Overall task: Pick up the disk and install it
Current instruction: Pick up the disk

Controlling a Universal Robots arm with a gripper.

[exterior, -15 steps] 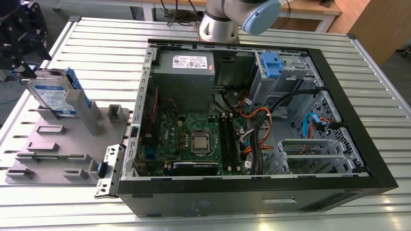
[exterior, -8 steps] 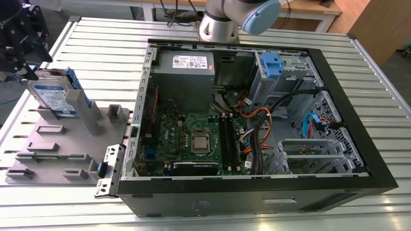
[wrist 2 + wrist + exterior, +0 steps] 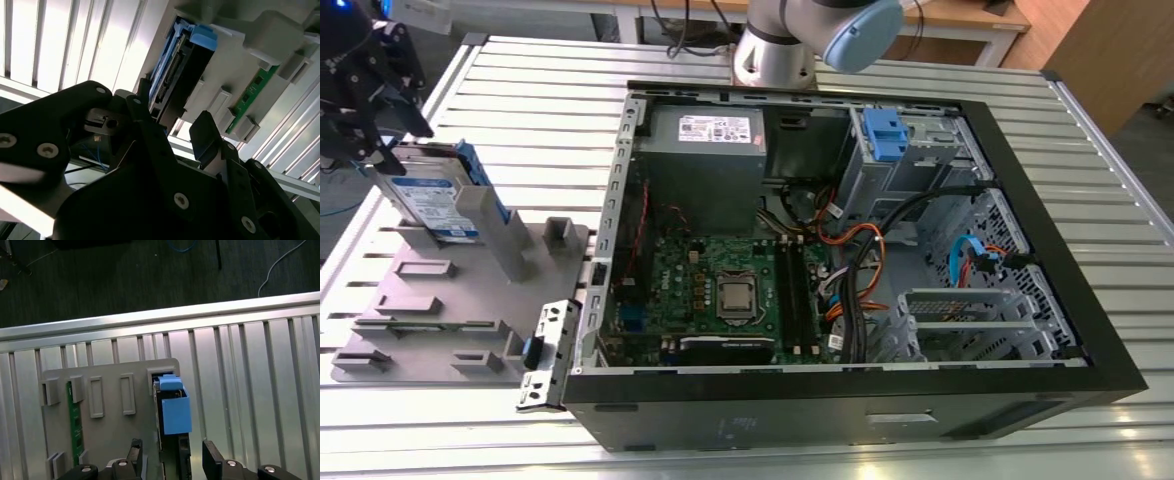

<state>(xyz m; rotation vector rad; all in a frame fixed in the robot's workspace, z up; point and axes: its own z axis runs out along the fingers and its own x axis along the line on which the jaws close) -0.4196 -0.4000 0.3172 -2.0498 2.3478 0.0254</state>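
Observation:
The disk [image 3: 435,205], silver with a blue-and-white label and a blue carrier frame, stands on edge in a slot of the grey holder plate [image 3: 440,320] at the exterior view's left. My black gripper [image 3: 384,140] hangs just over its top end. In the first wrist view the gripper [image 3: 172,461] is open, with one finger on each side of the disk [image 3: 172,410] and a small gap between each finger and the disk. In the second wrist view the gripper [image 3: 172,125] sits close to the end of the disk [image 3: 175,70].
An open computer case [image 3: 1067,300] lies at the exterior view's right, with a grey drive cage with a blue handle [image 3: 886,135], a power supply [image 3: 714,140] and a motherboard [image 3: 720,290]. A green memory stick [image 3: 75,415] stands in the holder plate. The table is ribbed metal [image 3: 520,90].

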